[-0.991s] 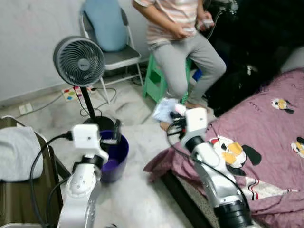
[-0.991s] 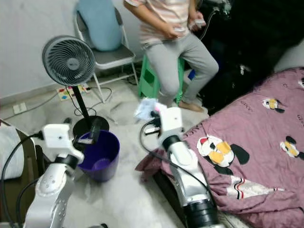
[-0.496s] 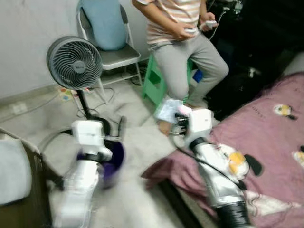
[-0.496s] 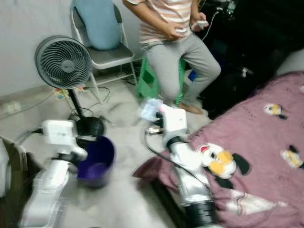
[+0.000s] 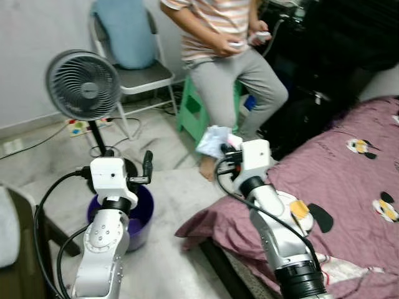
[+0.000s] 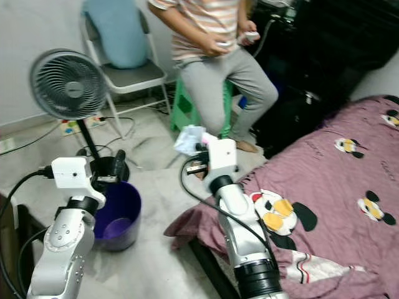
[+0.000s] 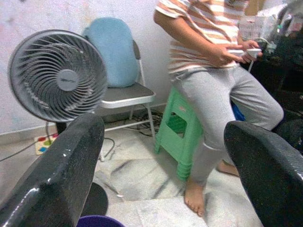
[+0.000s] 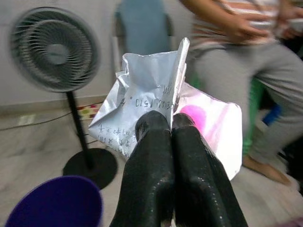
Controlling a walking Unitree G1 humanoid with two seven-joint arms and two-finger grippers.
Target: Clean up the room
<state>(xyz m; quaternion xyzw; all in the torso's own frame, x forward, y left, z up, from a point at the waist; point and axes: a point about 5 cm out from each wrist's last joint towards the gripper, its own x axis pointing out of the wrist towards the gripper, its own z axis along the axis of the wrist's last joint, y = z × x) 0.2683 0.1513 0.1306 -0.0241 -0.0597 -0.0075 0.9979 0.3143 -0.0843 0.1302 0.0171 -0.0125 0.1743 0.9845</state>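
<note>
My right gripper point(image 8: 170, 120) is shut on a crumpled silver wrapper point(image 8: 142, 94) with a pink patch and holds it up in the air. In the left eye view the wrapper point(image 5: 214, 140) hangs in front of the person's lower leg, to the right of a purple bin point(image 5: 142, 210) on the floor. The bin's rim point(image 8: 52, 201) lies low and to one side of the right fingers. Above the bin my left gripper point(image 7: 161, 125) is open, its two black fingers point(image 7: 71, 161) wide apart with nothing between them.
A standing fan point(image 5: 83, 85) is just behind the bin, with a power strip point(image 5: 80, 126) and cables on the floor. A folding chair with a blue cushion point(image 5: 128, 37) stands by the wall. A person point(image 5: 230, 68) sits on a green stool point(image 5: 194, 112). A purple-covered bed point(image 5: 349, 168) is on the right.
The whole picture has shifted and was blurred half a second ago, so the camera moved. Both arms keep much the same pose, and the wrapper stays in the right gripper.
</note>
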